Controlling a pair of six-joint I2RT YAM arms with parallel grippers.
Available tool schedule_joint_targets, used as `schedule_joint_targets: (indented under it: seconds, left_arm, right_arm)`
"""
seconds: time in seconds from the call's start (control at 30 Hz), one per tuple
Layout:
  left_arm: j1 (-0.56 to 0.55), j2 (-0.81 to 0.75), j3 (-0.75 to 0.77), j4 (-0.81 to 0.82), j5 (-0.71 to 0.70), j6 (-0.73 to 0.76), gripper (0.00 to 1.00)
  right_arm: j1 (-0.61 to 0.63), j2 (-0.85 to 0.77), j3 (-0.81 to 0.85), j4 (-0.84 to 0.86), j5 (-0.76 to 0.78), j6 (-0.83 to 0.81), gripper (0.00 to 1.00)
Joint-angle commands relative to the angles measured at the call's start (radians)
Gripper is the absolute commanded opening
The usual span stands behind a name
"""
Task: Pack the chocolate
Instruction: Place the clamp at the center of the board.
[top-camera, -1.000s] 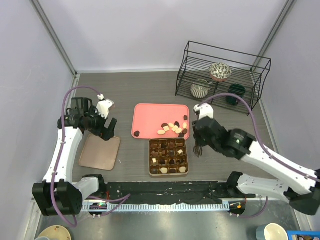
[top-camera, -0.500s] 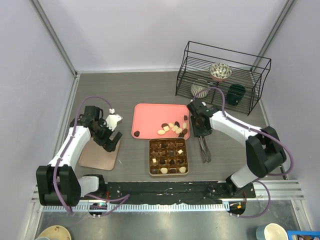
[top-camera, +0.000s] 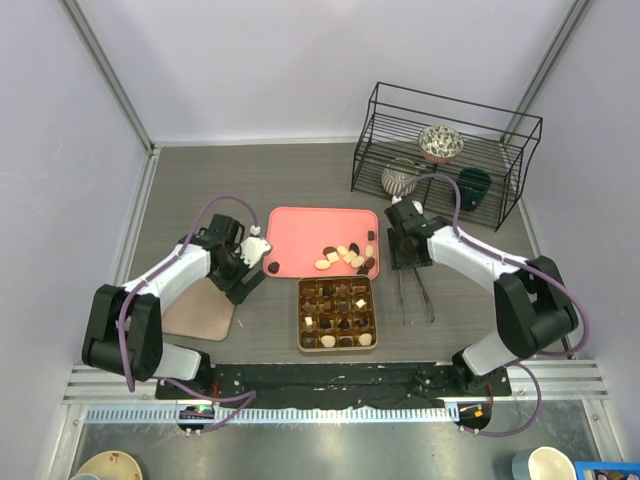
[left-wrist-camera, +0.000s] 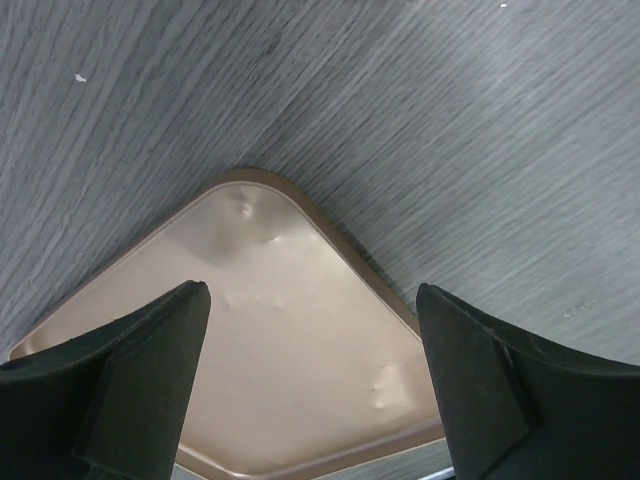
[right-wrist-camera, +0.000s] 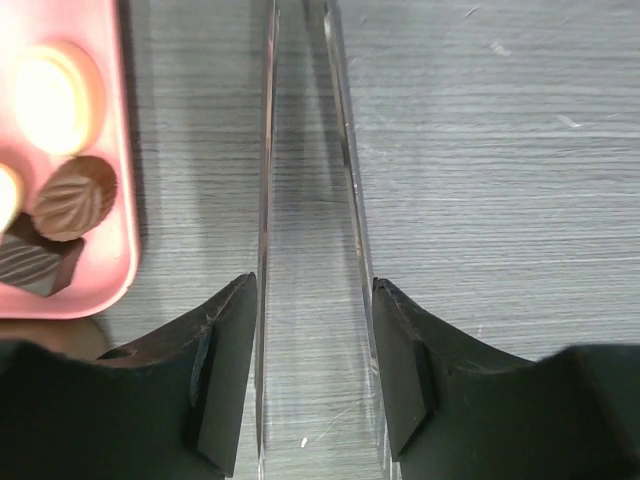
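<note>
**Tongs poised beside the tray, lid hand moving in**

A grey wood-grain table (top-camera: 250, 180) between pale walls carries the work. The chocolate (top-camera: 345, 256) lies partly loose in the near right corner of the pink tray (top-camera: 300, 230) and partly seated in the gridded box (top-camera: 300, 320) just in front of it. The right gripper (right-wrist-camera: 312, 290) bears on both arms of metal tongs (right-wrist-camera: 269, 120), whose tips spread over the table just right of the tray. The tongs are probably there because such small pieces suit thin tips better than broad fingers. The left gripper (left-wrist-camera: 312, 295) stands wide apart and holds nothing above a corner of the gold-brown lid (left-wrist-camera: 290, 350), likely placed to close the box later
</note>
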Motion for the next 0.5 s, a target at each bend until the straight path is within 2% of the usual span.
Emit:
schedule_joint_targets:
  seconds: [0.0,0.23,0.33,0.47]
  left_arm:
    - [-0.019,0.032,-0.021,0.085,-0.061,-0.043,0.87]
    - [-0.068,0.107,-0.015,0.102,-0.061,-0.082,0.63]
    - [-0.093,0.13,-0.004,0.088,-0.051,-0.097,0.48]
    - [-0.111,0.139,0.002,0.059,-0.058,-0.116,0.38]
  right_arm:
    - [0.002,-0.143,0.02,0.042,0.097,-0.012,0.54]
    - [0.003,-0.276,0.09,-0.008,0.141,-0.025,0.56]
    - [0.002,-0.331,0.098,-0.021,0.143,-0.031,0.56]
    - [0.003,-0.371,0.106,-0.028,0.131,-0.04,0.56]
